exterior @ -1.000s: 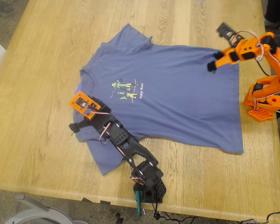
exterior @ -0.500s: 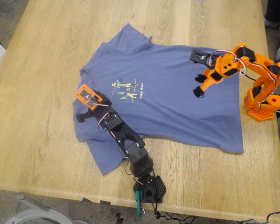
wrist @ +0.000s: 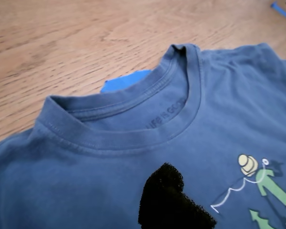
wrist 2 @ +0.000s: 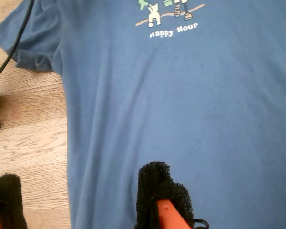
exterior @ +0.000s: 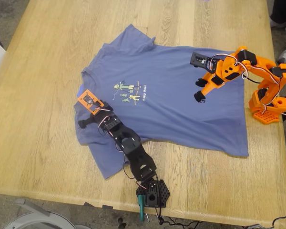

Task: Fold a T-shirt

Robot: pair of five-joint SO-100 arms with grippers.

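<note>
While spread flat, the T-shirt (exterior: 181, 100) apparently points collar toward the exterior view's left.

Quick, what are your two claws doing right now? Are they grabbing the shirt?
My first gripper: over the T-shirt near its collar; open or shut cannot be told.
My second gripper: open, above the T-shirt, holding nothing.

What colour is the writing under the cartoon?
Pale yellow-white "Happy Hour" lettering, clearest in the second wrist view.
</note>
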